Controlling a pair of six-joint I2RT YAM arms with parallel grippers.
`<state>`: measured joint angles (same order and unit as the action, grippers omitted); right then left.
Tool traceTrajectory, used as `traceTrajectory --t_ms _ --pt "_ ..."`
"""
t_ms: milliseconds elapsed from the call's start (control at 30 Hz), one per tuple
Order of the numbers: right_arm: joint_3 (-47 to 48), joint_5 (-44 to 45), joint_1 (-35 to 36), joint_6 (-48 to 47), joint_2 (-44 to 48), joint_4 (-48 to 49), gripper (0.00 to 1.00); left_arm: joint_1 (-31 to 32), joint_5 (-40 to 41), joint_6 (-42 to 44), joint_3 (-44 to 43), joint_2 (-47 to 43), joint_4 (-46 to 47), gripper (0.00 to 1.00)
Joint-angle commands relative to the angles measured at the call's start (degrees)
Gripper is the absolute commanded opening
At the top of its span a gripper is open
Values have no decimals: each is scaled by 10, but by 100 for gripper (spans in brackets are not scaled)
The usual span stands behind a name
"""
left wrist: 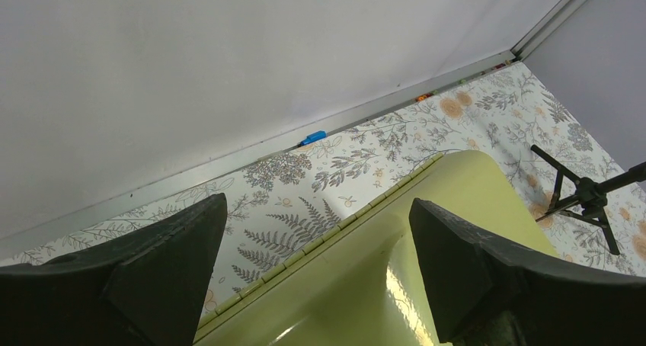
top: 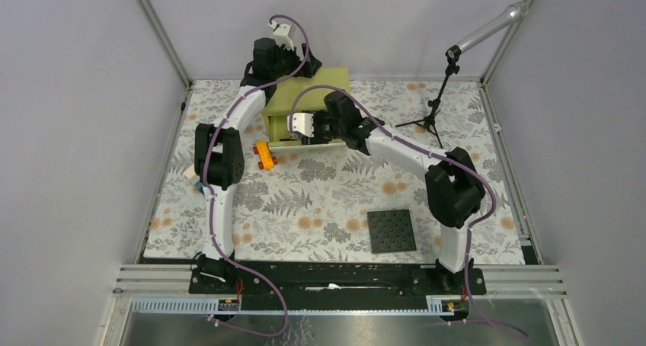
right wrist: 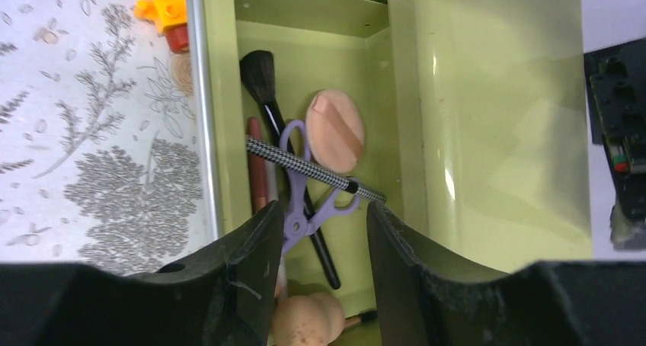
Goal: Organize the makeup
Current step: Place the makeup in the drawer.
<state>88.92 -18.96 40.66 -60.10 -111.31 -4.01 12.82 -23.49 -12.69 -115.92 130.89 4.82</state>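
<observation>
A green box [top: 305, 94] stands at the back of the table, with its drawer [right wrist: 221, 132] pulled out. In the right wrist view the drawer holds a black brush [right wrist: 263, 75], a round peach sponge [right wrist: 335, 131], a purple eyelash curler [right wrist: 299, 186], a checkered pencil [right wrist: 305, 163], a reddish pencil [right wrist: 257, 163] and a peach egg-shaped sponge [right wrist: 308, 319]. My right gripper [right wrist: 324, 243] is open and empty just above these things; it also shows in the top view [top: 301, 126]. My left gripper [left wrist: 316, 243] is open and empty above the box's hinged lid [left wrist: 426, 224].
An orange toy car [top: 264, 155] lies just left of the drawer. A dark studded plate [top: 391, 230] lies at the front right. A black microphone stand [top: 434, 110] stands at the back right. A small white and blue thing [top: 194, 180] is half hidden by the left arm.
</observation>
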Motion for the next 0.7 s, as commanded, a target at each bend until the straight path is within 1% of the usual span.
traceTrajectory --t_ms 0,100,200,300,400,433,533,600,667 --pt "-48 -9 6 125 91 100 49 -2 -20 -18 -5 38 -81 96" --pt "-106 -30 8 229 134 152 47 -2 -21 -17 -7 41 -84 96" --pt "-167 -13 11 368 172 215 43 -2 -20 -15 -10 41 -88 96" --pt "-218 25 13 534 199 253 36 -2 -19 -15 -10 41 -88 96" --pt "-255 54 21 675 208 267 24 -2 -20 -15 -10 43 -88 96" --pt "-267 63 23 706 209 273 19 -2 -20 -15 -10 43 -89 96" --pt "-307 80 29 810 210 306 9 -2 -20 -15 -11 43 -90 96" --pt "-328 88 30 863 207 321 1 -2 -19 -15 -10 42 -90 96" --pt "-337 94 30 893 201 321 0 -2 -19 -14 -10 42 -90 96"
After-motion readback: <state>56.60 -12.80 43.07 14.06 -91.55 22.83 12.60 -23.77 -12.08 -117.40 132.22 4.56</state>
